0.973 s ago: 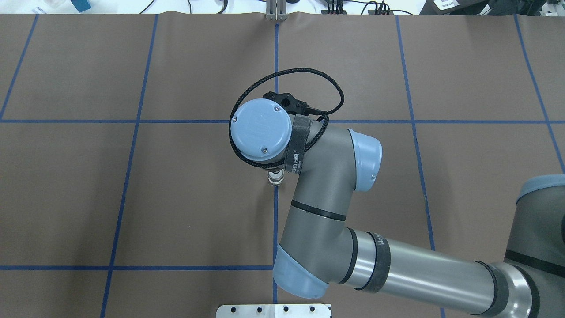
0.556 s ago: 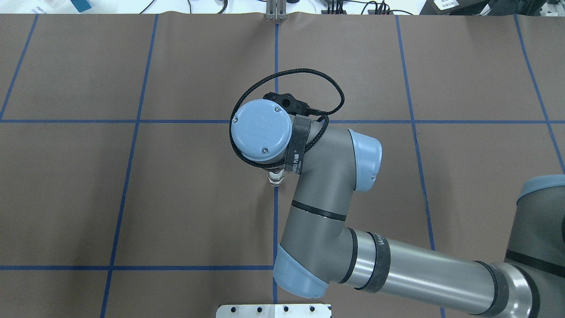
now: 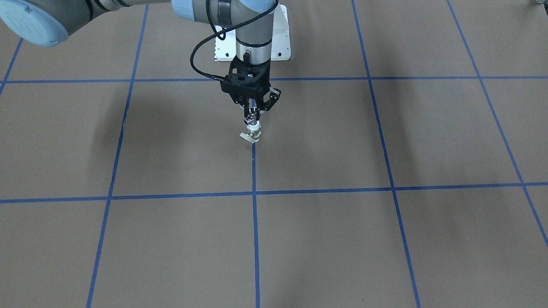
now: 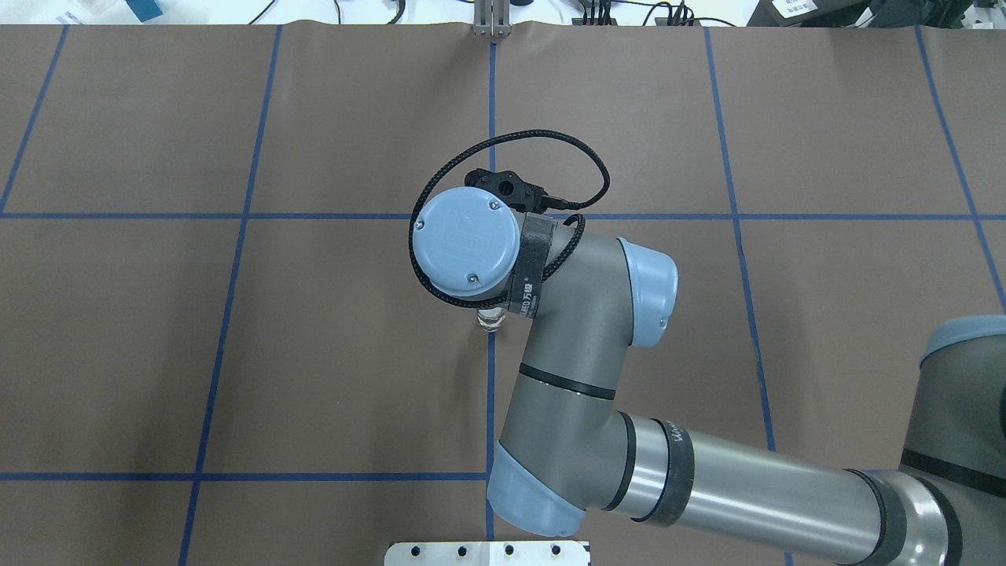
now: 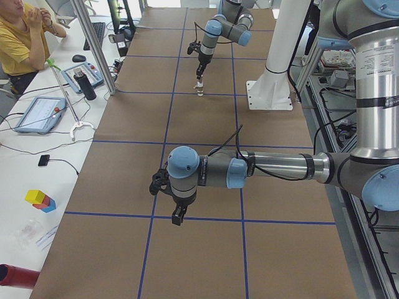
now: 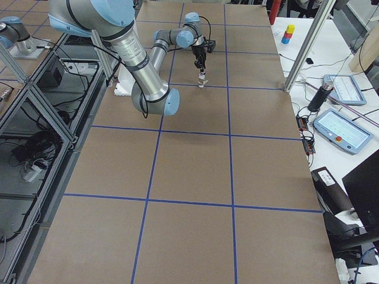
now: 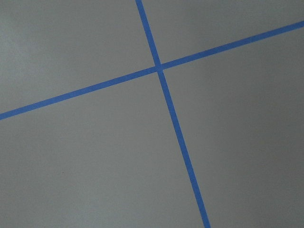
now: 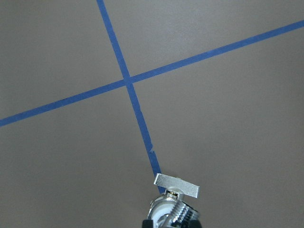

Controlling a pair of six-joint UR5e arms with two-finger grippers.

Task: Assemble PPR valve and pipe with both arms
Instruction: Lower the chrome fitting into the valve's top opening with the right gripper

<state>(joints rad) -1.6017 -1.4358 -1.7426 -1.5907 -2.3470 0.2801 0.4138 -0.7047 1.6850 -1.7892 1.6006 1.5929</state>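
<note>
- Jaws of your right gripper (image 3: 253, 113), upper centre of the front view, are opening around the top of the upright valve (image 3: 253, 128).
- Left gripper (image 5: 177, 217): whether it is open, you cannot tell.

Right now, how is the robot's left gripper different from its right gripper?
The right gripper reaches down to the top of the PPR valve. The left gripper hangs over bare table, far from the valve. The right wrist view shows the valve, while the left wrist view shows only blue tape lines. Both grippers are black and point downward.
</note>
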